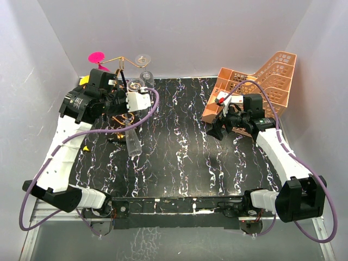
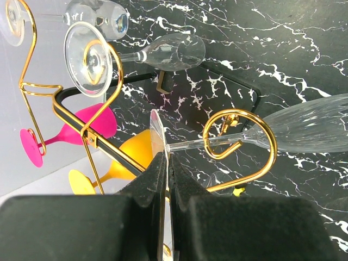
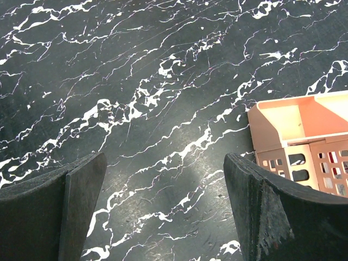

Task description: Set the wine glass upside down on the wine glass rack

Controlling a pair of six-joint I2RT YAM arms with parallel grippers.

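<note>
Now left gripper [image 2: 167,161], stretched far-left, pinches the wine glass [image 2: 310,128] foot; its wrist view shows the stem crossing the wine glass rack [image 2: 240,111] curl; right gripper [image 3: 165,163] gapes empty.

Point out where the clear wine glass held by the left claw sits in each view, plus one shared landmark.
Top external: the wine glass is left of centre, bowl toward the arm bases, by the wine glass rack.
Left wrist: the wine glass runs from centre to the right edge, stem through a gold scroll, foot pinched in the left claw.
Right wrist: not in it.
Shared landmark: the black marbled tabletop, in all three.
</note>
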